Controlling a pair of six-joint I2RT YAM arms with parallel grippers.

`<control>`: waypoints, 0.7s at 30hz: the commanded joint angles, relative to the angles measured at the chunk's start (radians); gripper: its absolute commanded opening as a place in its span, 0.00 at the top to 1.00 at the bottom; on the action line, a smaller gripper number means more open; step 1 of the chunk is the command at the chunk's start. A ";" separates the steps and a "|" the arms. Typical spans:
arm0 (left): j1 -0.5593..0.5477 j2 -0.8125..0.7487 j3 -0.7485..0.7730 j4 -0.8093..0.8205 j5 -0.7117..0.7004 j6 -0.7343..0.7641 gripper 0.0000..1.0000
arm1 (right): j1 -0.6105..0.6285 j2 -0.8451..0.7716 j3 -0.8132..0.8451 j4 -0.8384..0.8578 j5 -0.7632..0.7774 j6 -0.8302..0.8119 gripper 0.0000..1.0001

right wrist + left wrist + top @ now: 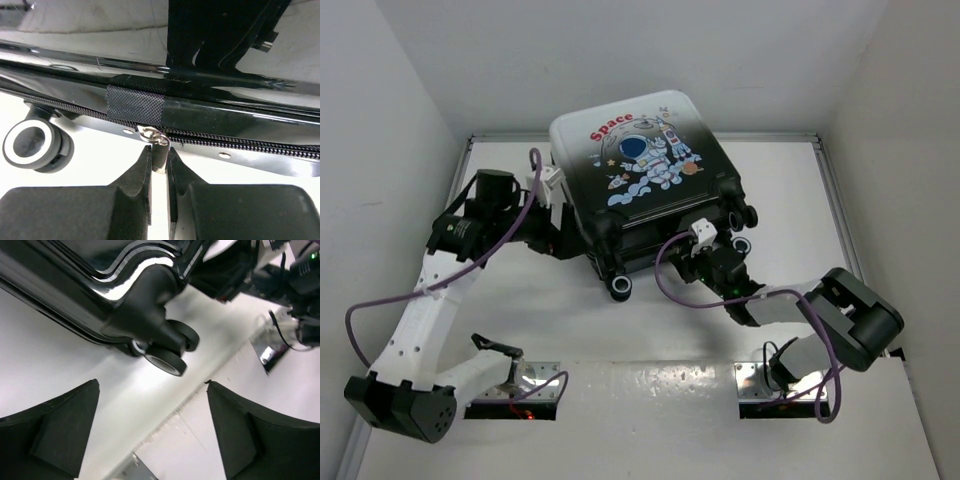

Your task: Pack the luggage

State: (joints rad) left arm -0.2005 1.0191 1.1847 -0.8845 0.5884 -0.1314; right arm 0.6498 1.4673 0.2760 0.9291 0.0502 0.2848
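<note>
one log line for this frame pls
luggage: lid down | right gripper: shut on zipper pull | left gripper: open, empty, beside wheel | phase: likely zipping

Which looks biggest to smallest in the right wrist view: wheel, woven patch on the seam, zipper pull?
1. wheel, largest
2. woven patch, nearly as wide as the wheel but shorter, so a close second
3. zipper pull, clearly the smallest

Left black two-finger hand (151, 384): fingers spread wide, gripping nothing. Right black two-finger hand (158, 152): fingers nearly closed, pinching small silver metal zipper pull (161, 146). Left arm (420, 310) and right arm (820, 315) reach forward, elbows bent outward
</note>
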 commanded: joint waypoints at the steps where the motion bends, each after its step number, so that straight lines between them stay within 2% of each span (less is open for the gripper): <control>1: -0.059 0.079 0.067 -0.122 -0.009 -0.036 0.04 | 0.005 -0.058 0.022 -0.064 0.069 -0.055 1.00; 5: -0.145 0.163 0.142 -0.171 -0.172 -0.125 0.00 | 0.042 -0.103 0.034 -0.153 0.169 -0.085 1.00; 9: -0.241 0.199 0.199 -0.171 -0.240 -0.189 0.00 | 0.077 -0.153 0.054 -0.239 0.264 -0.085 1.00; 11: -0.267 0.216 0.213 -0.171 -0.324 -0.261 0.00 | 0.099 -0.157 0.077 -0.298 0.287 -0.072 1.00; 13: -0.278 0.230 0.201 -0.139 -0.351 -0.298 0.00 | 0.105 -0.159 0.101 -0.344 0.313 -0.059 1.00; 17: -0.336 0.277 0.201 -0.139 -0.493 -0.343 0.00 | 0.128 -0.142 0.135 -0.386 0.361 -0.059 1.00; 21: -0.375 0.331 0.222 -0.160 -0.547 -0.379 0.00 | 0.126 -0.140 0.163 -0.437 0.391 -0.059 1.00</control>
State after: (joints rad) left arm -0.5495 1.3251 1.3643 -1.0325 0.1379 -0.4496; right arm 0.7769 1.3468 0.3916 0.5270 0.3504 0.2203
